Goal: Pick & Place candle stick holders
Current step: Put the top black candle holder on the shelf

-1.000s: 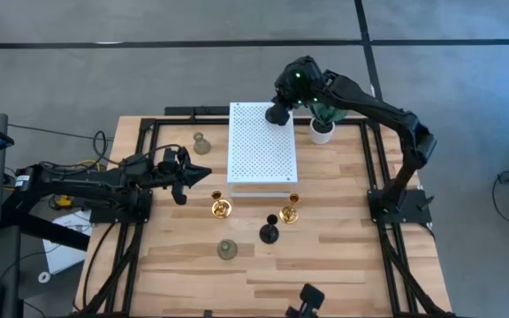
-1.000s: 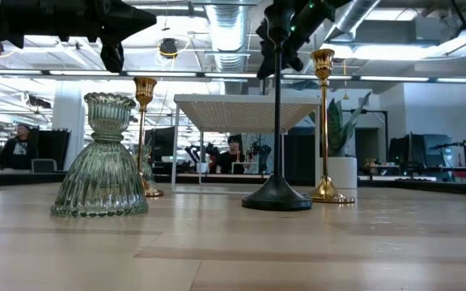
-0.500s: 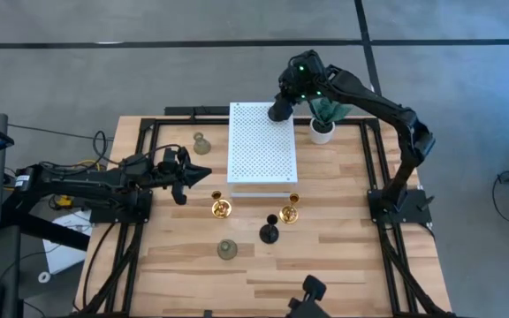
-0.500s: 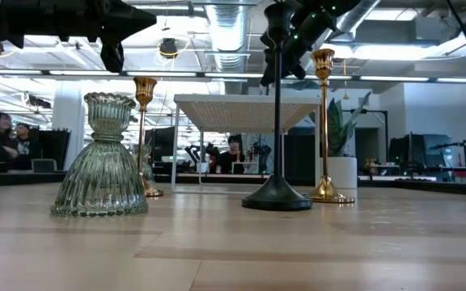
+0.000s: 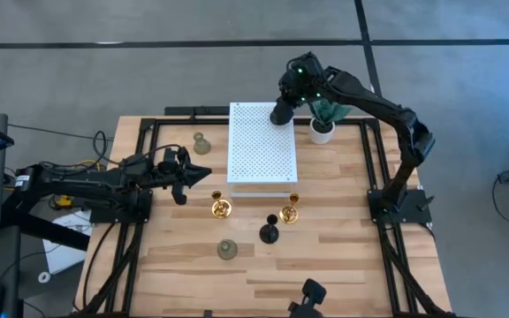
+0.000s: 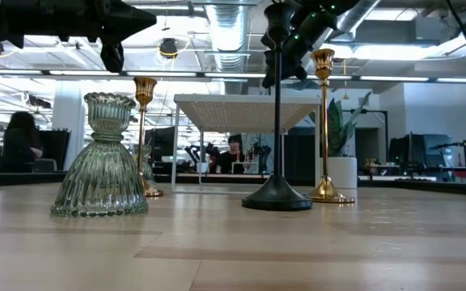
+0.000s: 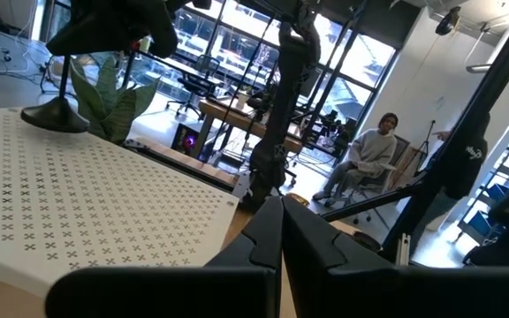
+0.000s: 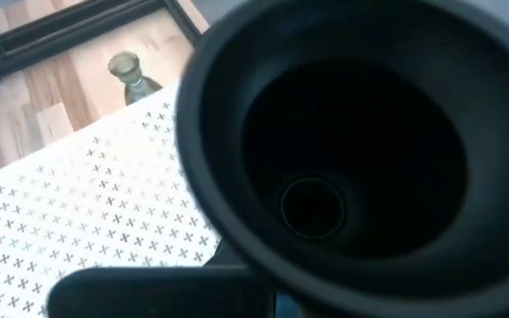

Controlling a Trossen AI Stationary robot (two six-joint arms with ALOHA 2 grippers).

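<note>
My right gripper hangs over the far right corner of the white perforated platform, shut on a slim black candle holder. The holder's cup fills the right wrist view. On the table in front of the platform stand the second black holder, two gold ones and a grey-green one. The other grey-green one stands left of the platform. My left gripper is shut and empty, left of the platform. My right gripper comes at the black holder on a slant, fingers pointing down at an angle to its stem. The holder's cup hides where the fingers meet it. The holder stands upright with its round base on the platform's far right corner.
A green plant in a white pot stands close to the right of my right gripper. A black frame runs round the table. Bare wood lies near the table's front edge. People show in the room beyond the table.
My right gripper has shifted a little toward the table's far right over the platform's corner, the black holder staying upright below it.
</note>
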